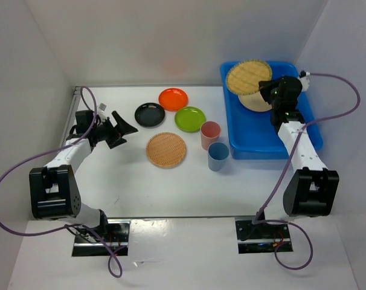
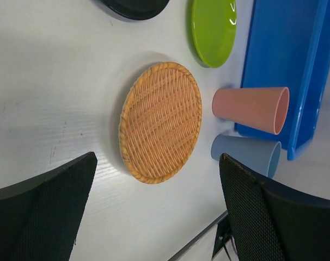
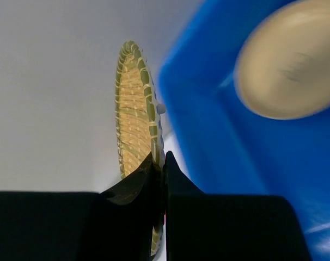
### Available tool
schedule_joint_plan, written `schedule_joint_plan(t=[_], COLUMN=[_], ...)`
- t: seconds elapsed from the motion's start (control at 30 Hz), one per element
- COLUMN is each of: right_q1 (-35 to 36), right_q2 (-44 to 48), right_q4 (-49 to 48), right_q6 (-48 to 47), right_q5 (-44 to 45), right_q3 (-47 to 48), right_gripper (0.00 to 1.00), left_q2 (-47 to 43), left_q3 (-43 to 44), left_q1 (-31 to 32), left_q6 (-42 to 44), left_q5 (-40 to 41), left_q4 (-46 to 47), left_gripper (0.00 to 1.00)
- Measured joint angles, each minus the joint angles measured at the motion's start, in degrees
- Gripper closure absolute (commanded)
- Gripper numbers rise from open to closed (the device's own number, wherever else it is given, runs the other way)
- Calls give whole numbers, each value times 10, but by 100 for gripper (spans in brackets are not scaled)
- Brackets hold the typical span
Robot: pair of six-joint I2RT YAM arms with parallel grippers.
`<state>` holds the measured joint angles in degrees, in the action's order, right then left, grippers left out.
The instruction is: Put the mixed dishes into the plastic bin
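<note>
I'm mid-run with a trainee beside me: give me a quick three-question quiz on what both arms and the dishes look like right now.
1. True or false: the left gripper is open and holds nothing.
2. What is the right gripper shut on? A) a woven tray B) the tan plate C) nothing
3. How many items lie on the table, outside the blue bin?

Key: 1. True. 2. A. 3. Six: black plate, orange plate, green plate, second woven tray, pink cup, blue cup.
</note>
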<state>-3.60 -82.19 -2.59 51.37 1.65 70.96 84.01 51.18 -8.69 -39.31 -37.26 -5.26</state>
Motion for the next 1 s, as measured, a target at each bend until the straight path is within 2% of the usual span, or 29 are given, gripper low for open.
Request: schedule_joint_plan(t=[0.17, 0.3, 0.57, 0.83, 1.0], right_q1=[-17, -33, -61, -61, -61], right_q2=[-58, -103, -221, -339, -369], right_q4=[1, -10, -24, -37, -51], right_q6=[43, 74, 106, 113, 117], right_q5=[98, 128, 151, 141, 135], right_q3=[-47, -49, -11, 71, 103], right_gripper=[100, 100, 100, 100, 100], left_q2=[0, 1, 17, 41, 45], left_q3=[0, 1, 6, 7, 9], left_q1=[29, 49, 82, 96, 101], left_q6=[4, 4, 16, 18, 18], left_q5=[29, 43, 66, 67, 67], left_q4=[0, 0, -3, -5, -7], left_gripper=[1, 1, 1, 1, 1])
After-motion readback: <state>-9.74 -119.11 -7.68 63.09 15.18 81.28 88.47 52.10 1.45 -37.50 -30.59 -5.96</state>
